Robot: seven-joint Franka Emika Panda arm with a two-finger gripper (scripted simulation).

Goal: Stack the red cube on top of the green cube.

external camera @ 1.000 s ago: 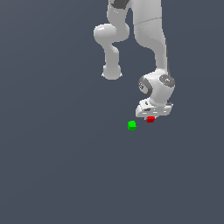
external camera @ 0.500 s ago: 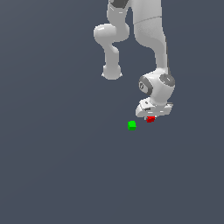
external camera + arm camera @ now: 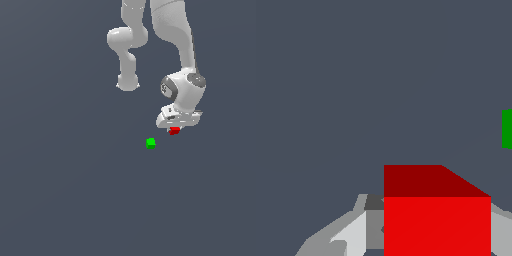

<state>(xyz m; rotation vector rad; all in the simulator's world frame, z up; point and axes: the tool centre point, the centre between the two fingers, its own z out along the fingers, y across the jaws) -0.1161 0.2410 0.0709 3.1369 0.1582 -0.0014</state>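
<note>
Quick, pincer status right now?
Pincer: closed on the red cube, fingers on either side of it; it is clamped and being lifted.

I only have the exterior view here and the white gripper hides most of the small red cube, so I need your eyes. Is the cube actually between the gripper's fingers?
Observer: Yes. In the wrist view the small bright red cube sits between the grey fingers of the white gripper, one on each side of it.
Operator: Do the fingers touch it?
Observer: Yes, the cube is rising with them.
Operator: Does the wrist camera see the small bright green cube?
Observer: Only a sliver of the green cube at the picture's edge, apart from the red one.
</note>
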